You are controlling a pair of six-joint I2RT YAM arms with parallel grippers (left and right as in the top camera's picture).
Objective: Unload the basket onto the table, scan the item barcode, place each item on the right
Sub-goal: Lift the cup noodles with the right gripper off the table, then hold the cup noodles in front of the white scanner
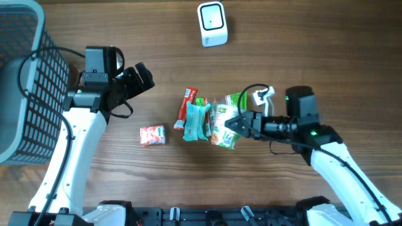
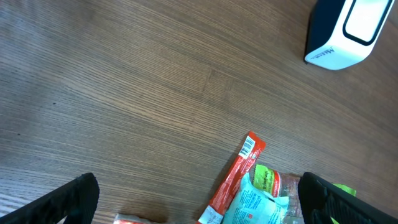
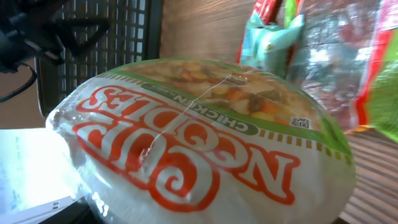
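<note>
Where the bench [image 1: 301,56] carries the mesh basket [image 1: 19,81] at its left edge, we find the right pincer [image 1: 235,123] clamped on the Cup Noodles cup [image 1: 220,133] beside the packet pile [image 1: 196,119], well apart from the scanner [image 1: 212,24]; the left pincer [image 1: 146,80] stands apart.

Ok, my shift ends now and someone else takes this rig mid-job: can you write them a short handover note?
Left tool: open, empty, hovering between the basket and the pile of items.
Right tool: closed on the cup noodles at the pile's right side.
Scanner: at the top of the overhead view, with nothing in front of it.
Also on the table: red stick pack, teal pouch, small red packet.
Done: cup noodles gripped.
Left: carry it to the scanner and present its barcode.
</note>
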